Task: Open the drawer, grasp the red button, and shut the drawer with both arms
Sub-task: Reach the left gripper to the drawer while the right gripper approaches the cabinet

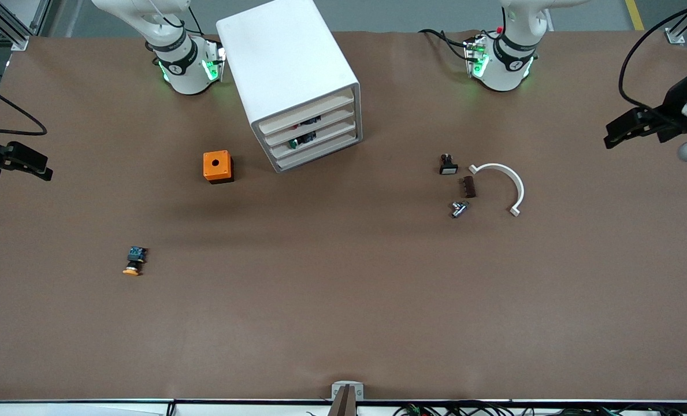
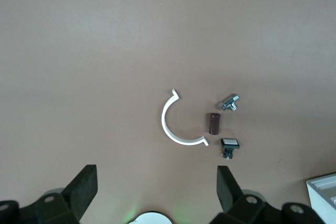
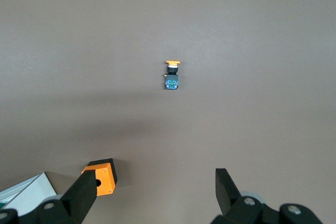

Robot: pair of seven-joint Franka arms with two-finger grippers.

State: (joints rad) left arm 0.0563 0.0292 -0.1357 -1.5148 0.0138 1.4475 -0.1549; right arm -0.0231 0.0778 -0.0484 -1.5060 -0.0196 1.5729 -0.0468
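The white cabinet [image 1: 288, 75] stands between the two arm bases, its four cream drawer fronts facing the front camera. The second-highest drawer [image 1: 323, 121] is shut. A small dark part with a red spot shows in the slot above its front; I cannot tell whether it is the button. The drawer below shows a green part. My left gripper [image 1: 609, 138] hangs open and empty over the left arm's end of the table; it also shows in the left wrist view [image 2: 156, 174]. My right gripper [image 1: 45, 172] hangs open and empty over the right arm's end, also seen in the right wrist view [image 3: 156, 179].
An orange-capped button [image 1: 134, 262] [image 3: 171, 74] lies toward the right arm's end. An orange box [image 1: 218, 166] [image 3: 101, 177] sits beside the cabinet. Toward the left arm's end lie a white-faced black button [image 1: 448, 165] [image 2: 230, 145], a brown block [image 1: 468, 186], a metal piece [image 1: 459, 208] and a white arc [image 1: 508, 182].
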